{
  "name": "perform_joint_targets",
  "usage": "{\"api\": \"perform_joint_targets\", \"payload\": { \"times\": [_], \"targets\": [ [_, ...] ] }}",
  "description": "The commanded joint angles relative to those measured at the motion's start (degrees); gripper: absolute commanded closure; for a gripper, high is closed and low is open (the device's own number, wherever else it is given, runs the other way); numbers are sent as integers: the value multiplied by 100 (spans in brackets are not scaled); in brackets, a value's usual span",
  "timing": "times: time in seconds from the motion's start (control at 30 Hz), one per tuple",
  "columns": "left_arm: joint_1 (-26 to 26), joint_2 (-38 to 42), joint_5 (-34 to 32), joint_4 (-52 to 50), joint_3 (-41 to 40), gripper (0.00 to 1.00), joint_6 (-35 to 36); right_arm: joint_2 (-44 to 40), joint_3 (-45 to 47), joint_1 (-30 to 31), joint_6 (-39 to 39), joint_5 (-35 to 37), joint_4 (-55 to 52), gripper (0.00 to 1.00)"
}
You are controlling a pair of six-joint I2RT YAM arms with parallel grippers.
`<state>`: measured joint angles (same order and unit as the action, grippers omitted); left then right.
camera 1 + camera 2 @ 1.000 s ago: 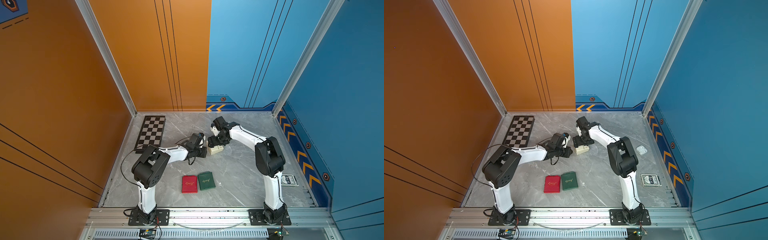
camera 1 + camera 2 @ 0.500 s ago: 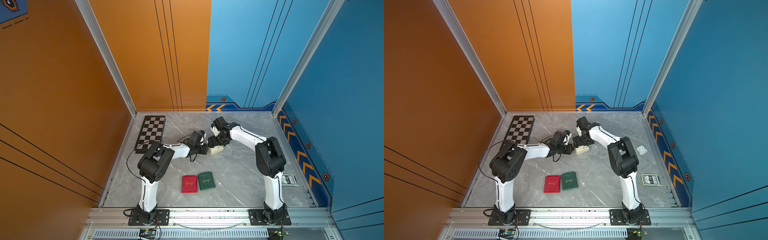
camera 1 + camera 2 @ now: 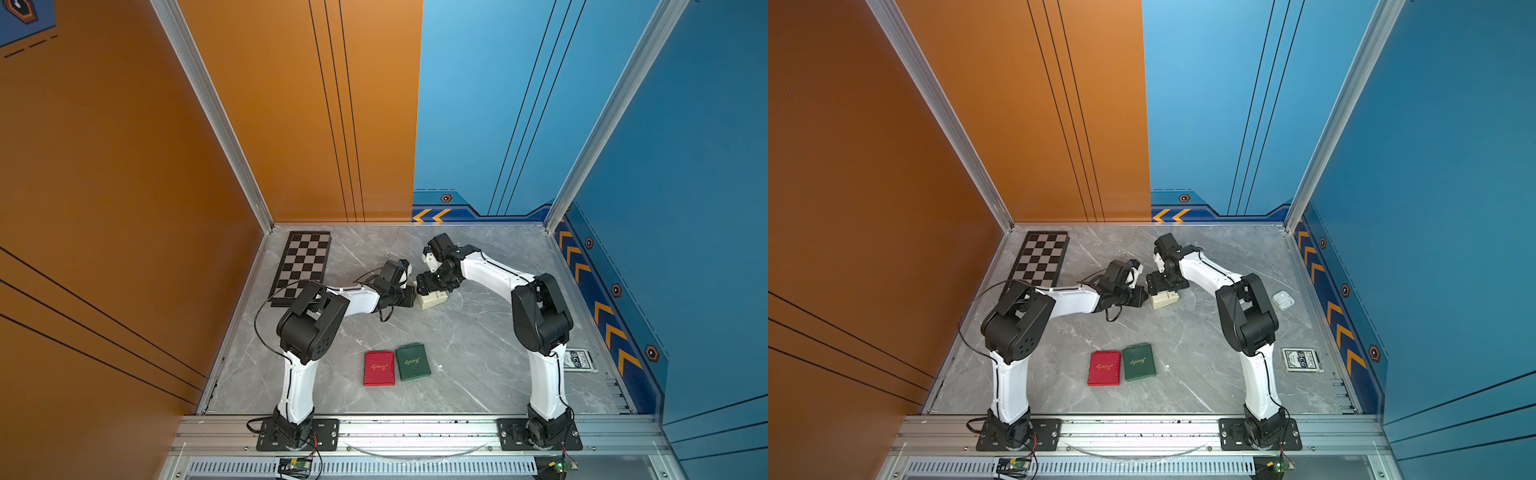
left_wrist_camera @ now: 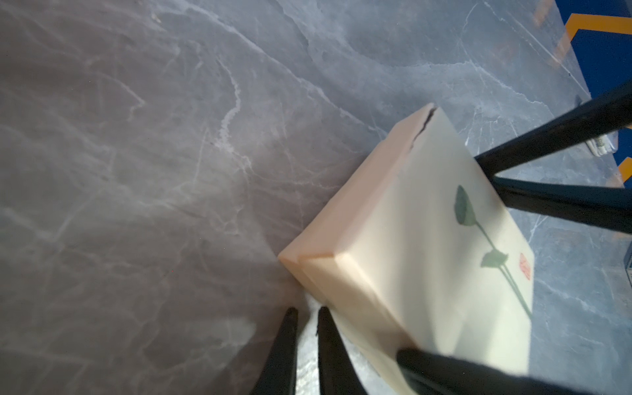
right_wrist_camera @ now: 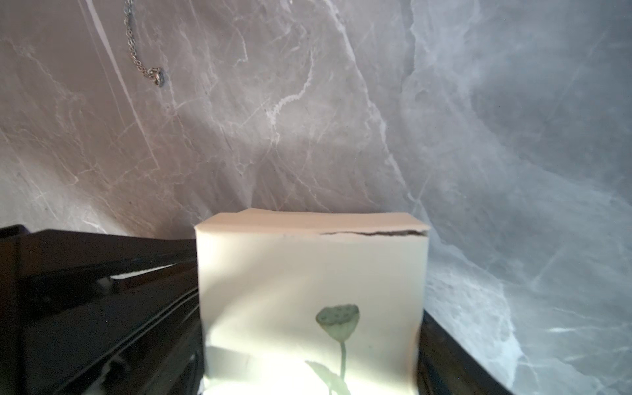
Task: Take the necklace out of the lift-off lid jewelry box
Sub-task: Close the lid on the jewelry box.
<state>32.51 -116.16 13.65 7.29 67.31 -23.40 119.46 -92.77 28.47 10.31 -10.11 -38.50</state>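
1. Against a second ago, left arm (image 3: pixel 361 300) sits further in, and left gripper (image 4: pixel 306 314) is nearer the jewelry box (image 3: pixel 434 301).
2. Left fingers (image 4: pixel 289 342) are almost together with a thin gap, nothing in it, beside a box corner.
3. Right gripper (image 3: pixel 428 291) angles down over the box, fingers spread wide, one against each side.
4. Necklace (image 5: pixel 143 65) lies on the table (image 3: pixel 478 332), apart from the box.
5. Lid (image 4: pixel 427 222): green lotus print, red stamp (image 4: pixel 525 268) unreadable.

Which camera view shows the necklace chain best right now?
The right wrist view: the necklace chain lies on the marble table, links and clasp distinct. In both top views it is only a tiny glint. The left wrist view does not show it.
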Motion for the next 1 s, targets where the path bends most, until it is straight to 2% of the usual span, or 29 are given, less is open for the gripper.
{"api": "perform_joint_targets", "payload": {
  "times": [0.0, 0.5, 0.73, 0.8, 0.87, 0.97],
  "targets": [
    [9, -284, 132, 282, 99, 85, -15, 432, 158, 154, -127, -215, -811, 23],
    [34, -451, 262, 551, 116, 85, -128, 630, -220, 220, 198, -616, -1248, 24],
    [49, -461, 256, 552, 83, 85, -128, 761, -390, 236, 413, -285, -1364, 24],
    [36, -414, 188, 544, 18, 82, -134, 766, -375, 280, 474, -75, -1357, 24],
    [-5, -298, 74, 566, -142, 73, -163, 753, -364, 357, 575, 325, -1354, 24],
    [-126, -14, -86, 804, -565, 67, -305, 728, -315, 457, 695, 670, -1297, 24]
  ]
}}
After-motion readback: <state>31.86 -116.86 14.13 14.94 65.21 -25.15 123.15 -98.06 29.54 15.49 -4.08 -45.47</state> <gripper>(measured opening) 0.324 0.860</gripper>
